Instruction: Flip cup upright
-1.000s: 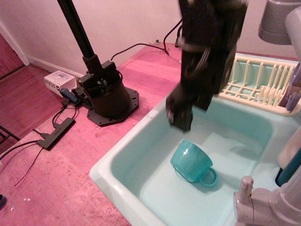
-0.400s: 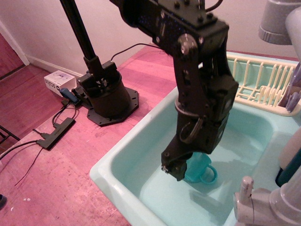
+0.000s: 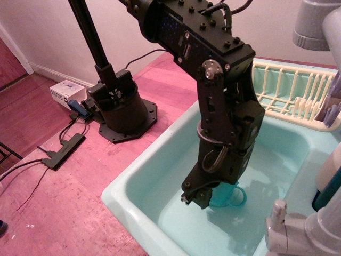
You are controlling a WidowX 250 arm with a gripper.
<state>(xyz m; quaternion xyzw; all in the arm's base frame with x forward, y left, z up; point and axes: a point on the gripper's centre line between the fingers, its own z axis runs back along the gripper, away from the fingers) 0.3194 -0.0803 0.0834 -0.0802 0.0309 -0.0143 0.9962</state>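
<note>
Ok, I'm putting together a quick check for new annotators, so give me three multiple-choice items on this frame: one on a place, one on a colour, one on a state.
1. Where is the cup?
A. In the dish rack
B. In the sink basin
C. On the pink floor

2. What colour is the dish rack?
A. Cream
B. Black
C. Red

3. How does the gripper stand with respect to the sink basin?
A. Raised well above it
B. Off to the side over the floor
C. Lowered into it, right at the cup

Answers: 1 B, its teal handle and side show behind the gripper inside the basin. 2 A, its pale cream bars sit behind the sink. 3 C, the gripper tip is below the basin's rim beside the cup.
</note>
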